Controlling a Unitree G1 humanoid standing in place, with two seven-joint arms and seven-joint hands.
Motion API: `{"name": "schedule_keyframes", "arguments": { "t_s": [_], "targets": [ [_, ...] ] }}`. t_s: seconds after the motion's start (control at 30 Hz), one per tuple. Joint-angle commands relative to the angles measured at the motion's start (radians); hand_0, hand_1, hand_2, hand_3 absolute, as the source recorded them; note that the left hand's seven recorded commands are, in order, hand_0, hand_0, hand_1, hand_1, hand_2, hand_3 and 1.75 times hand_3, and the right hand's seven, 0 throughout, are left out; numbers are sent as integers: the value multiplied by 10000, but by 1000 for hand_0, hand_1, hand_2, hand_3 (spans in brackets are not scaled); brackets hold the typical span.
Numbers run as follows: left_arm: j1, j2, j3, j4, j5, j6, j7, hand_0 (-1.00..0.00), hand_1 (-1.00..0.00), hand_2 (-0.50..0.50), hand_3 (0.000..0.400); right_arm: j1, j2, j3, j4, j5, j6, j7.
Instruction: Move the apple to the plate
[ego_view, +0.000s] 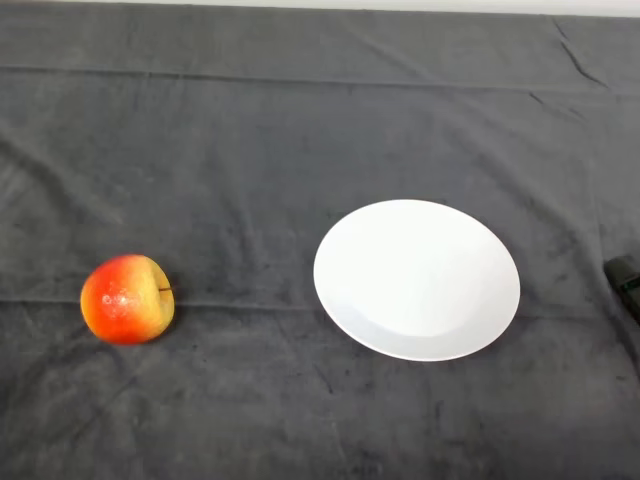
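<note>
The apple (127, 299) was round and glossy, red over most of its skin with a yellow-orange flush on the side nearest the plate (417, 279), and a short dark stem showed at that same side, so the fruit lay tipped over with its stem end turned toward the plate rather than standing upright. It rested on the cloth (250, 150) well to the left of the plate, apart from it, with a broad strip of bare fabric between the two. The plate was white, smooth and slightly shiny, a shallow round dish seen as an oval from the head camera, with a soft shadow marking the dip inside its rim; nothing lay in it. The cloth that covered the tabletop was dark grey, matte and napped like felt or velvet, and it carried long creases: one fold ran straight across beyond the plate, another ran across level with the apple and passed beneath the plate, and a few short wrinkles showed beyond the plate toward the far right corner. A pale strip (400, 5) showed along the far edge, beyond the cloth. To the right of the plate, at the border of the view, a small dark object (626, 282) lay on the cloth; what it was could not be told. Nothing stood on the fabric between the apple and the plate.
</note>
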Motion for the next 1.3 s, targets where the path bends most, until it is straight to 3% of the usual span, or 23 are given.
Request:
{"name": "schedule_keyframes", "arguments": {
  "t_s": [0.03,0.63,0.97,1.3],
  "targets": [
    [-215,-15,-173,428,356,-249,227,0,0,0,0,-542,-313,-204,341,-119,88,95],
    [-966,-354,-1471,491,1836,-455,751,0,0,0,0,-549,-315,-223,352,-139,89,105],
    [-1251,-765,-1906,26,1988,-528,678,0,0,0,0,-550,-314,-231,354,-150,89,107],
    [-1318,-1345,-2339,-1317,1891,-412,482,0,0,0,0,-545,-305,-238,339,-160,89,103]
  ]
}}
